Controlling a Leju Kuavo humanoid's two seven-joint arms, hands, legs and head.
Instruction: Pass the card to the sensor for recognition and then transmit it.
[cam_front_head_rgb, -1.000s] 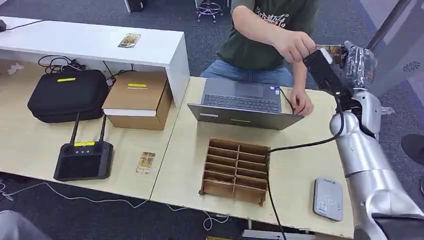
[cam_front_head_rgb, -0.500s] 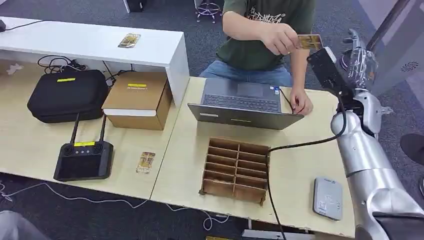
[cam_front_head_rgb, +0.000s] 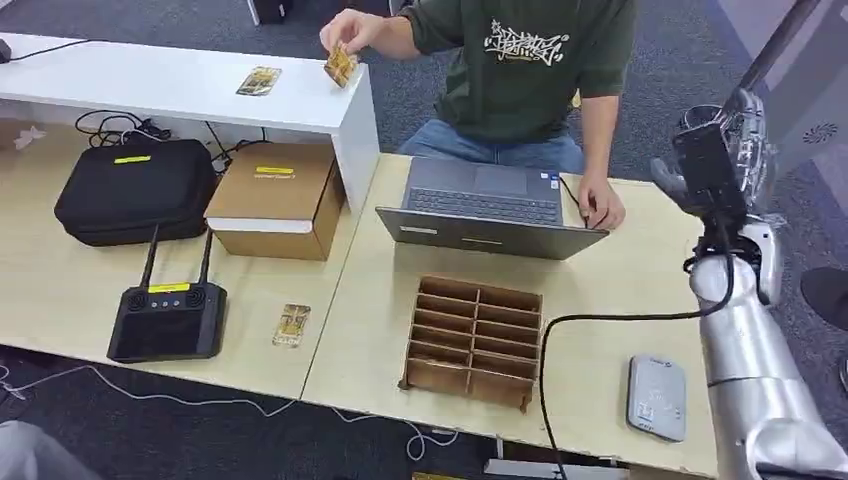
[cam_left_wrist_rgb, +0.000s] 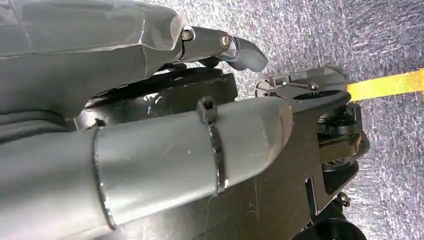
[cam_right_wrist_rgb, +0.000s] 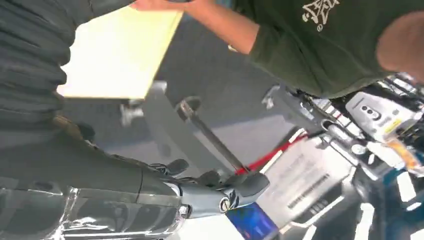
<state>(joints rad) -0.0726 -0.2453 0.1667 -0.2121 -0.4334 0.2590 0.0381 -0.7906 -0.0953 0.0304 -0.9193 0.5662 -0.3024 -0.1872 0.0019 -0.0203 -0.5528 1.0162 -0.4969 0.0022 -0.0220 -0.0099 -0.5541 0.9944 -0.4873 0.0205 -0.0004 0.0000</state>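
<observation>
Seen from the robot's head, a light wooden tabletop (cam_front_head_rgb: 620, 300) fills the middle of the scene. The robot's silver right arm rises at about 4 o'clock, and its right hand (cam_front_head_rgb: 735, 140) is held high at about 2 o'clock, past the far right corner of the tabletop. In the right wrist view the right hand (cam_right_wrist_rgb: 210, 192) holds nothing, with its thumb extended and its fingers loosely apart.

The card (cam_front_head_rgb: 341, 66) is far from that hand, at about 11 o'clock. A person's hand (cam_front_head_rgb: 352, 30) pinches it just above the far right corner of a white shelf (cam_front_head_rgb: 180, 85). A second card (cam_front_head_rgb: 259, 80) lies flat on the shelf, just beside the held one. A third card (cam_front_head_rgb: 291, 325) lies on the tabletop at about 8 o'clock, next to a black remote controller (cam_front_head_rgb: 166, 318).

The grey card sensor (cam_front_head_rgb: 657, 397) lies flat near the front right edge, at about 5 o'clock, below the raised hand. A cardboard divider box (cam_front_head_rgb: 472, 340) sits at the centre, with an open laptop (cam_front_head_rgb: 487, 208) behind it.

In the left wrist view the left hand (cam_left_wrist_rgb: 220, 45) hangs over grey carpet; whether its fingers are spread or curled cannot be told.
</observation>
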